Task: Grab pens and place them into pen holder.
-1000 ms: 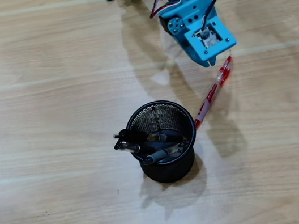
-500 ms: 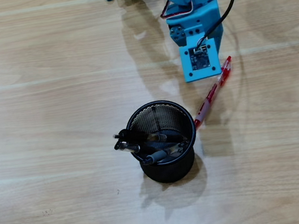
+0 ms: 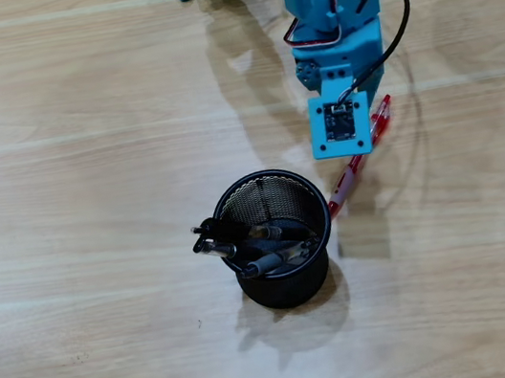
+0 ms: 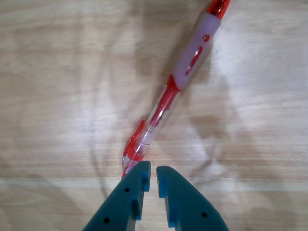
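The red pen (image 3: 355, 164) lies flat on the wooden table (image 3: 67, 181), just right of the holder (image 3: 276, 239) in the overhead view, its long axis running on a diagonal from lower left to upper right. Its lower-left tip sits right beside the holder's rim, and its upper-right end points away toward the arm (image 3: 335, 30), whose wrist covers the middle of the pen from above. In the wrist view the pen (image 4: 169, 91) runs from the fingertips at bottom centre up to the top right, with its clip end nearest the gripper (image 4: 153, 168) and its pale sleeve toward the far end. The two teal fingers (image 4: 179, 197) stand nearly together, with only a thin gap between their tips, and nothing is between them; the left finger's tip sits against or over the clip end, though contact cannot be told. Three darker pens (image 3: 243, 247) lean inside the holder, their ends sticking out over its left rim.
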### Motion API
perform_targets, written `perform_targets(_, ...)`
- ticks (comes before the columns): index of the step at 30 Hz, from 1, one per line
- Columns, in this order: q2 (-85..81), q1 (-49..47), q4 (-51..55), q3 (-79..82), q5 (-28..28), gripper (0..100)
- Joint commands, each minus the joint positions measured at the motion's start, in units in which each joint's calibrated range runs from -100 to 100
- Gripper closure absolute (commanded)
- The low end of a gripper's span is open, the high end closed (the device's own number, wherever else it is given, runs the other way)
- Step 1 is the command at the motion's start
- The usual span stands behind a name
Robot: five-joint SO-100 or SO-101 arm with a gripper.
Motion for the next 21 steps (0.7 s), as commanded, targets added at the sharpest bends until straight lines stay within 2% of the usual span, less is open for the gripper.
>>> perform_targets(1,2.0,-0.4,2.5,-6.3,0.0,98)
perform_targets(13,8.8,-1.5,2.0,-13.7,-0.2,98)
perform_targets(19,9.8,-1.3,1.9,-13.0,-0.4,88)
perform_targets(21,10.9,-1.2,1.7,-13.7,-0.3,88)
